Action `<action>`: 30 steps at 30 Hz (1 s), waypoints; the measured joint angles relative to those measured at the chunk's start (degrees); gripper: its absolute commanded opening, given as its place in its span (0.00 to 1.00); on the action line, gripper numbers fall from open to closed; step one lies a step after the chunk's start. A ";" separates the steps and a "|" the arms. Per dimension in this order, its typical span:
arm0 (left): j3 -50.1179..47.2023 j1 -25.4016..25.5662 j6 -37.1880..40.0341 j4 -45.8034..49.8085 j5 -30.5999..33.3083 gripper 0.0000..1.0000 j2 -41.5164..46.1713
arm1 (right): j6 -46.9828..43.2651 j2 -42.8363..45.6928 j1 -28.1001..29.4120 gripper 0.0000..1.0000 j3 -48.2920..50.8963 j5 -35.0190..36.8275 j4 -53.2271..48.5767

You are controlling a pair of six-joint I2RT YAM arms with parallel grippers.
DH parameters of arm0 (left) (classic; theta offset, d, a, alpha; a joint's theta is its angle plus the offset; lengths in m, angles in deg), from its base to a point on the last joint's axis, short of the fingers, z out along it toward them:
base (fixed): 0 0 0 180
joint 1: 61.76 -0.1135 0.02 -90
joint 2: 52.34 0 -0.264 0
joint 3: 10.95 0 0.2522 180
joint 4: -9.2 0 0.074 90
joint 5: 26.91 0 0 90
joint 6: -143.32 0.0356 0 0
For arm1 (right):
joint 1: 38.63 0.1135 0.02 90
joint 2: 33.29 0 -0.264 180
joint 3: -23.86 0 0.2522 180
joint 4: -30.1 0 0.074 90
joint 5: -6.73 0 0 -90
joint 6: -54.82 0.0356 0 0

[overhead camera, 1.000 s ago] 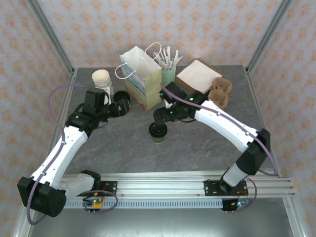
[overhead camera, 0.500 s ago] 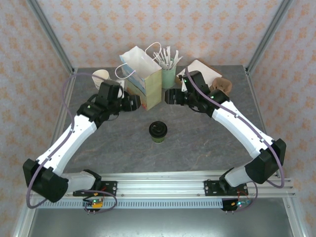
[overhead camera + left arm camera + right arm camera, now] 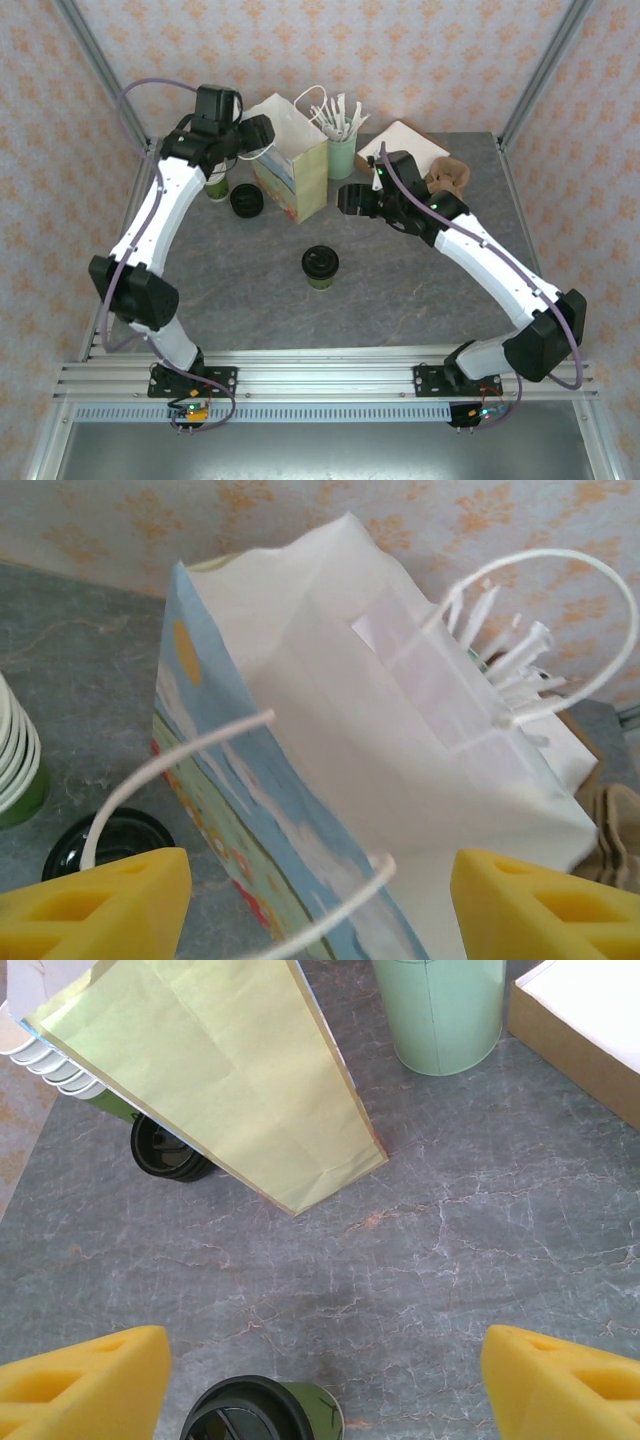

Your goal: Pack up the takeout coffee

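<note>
Top external: grey table [image 3: 430, 300], tall white paper bag [image 3: 292, 170] upright at 12 o'clock of centre, mouth up. Left hand [image 3: 264, 133] at the bag's 10 o'clock rim, fingers spread wide, nothing held; in the left wrist view a bag handle loops between them, contact unclear. Right hand [image 3: 348, 197] at 3 o'clock of the bag's base, also spread wide, empty. Takeout coffee [image 3: 320, 266] upright on the table, lid on, at 5 o'clock of the bag and 7 o'clock of the right hand, apart from both. Judgement: light, with a thin paper wall that dents if squeezed; lid smooth, may pop off; can't tell if it's filled. Best hold: sidewall just under the lid, gentle squeeze, kept upright.
</note>
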 measured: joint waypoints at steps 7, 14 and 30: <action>10.71 -0.02 -0.59 4.63 0.61 0.51 -11.13 | -0.63 1.49 0.00 0.81 1.18 0.68 0.00; 11.52 0.04 -1.95 5.66 -0.68 0.23 -14.60 | -0.63 1.90 0.00 0.81 3.13 1.70 -0.04; -5.92 8.74 -9.46 -1.79 -7.08 0.10 -1.07 | -3.26 3.26 -2.16 0.82 3.13 7.76 -6.32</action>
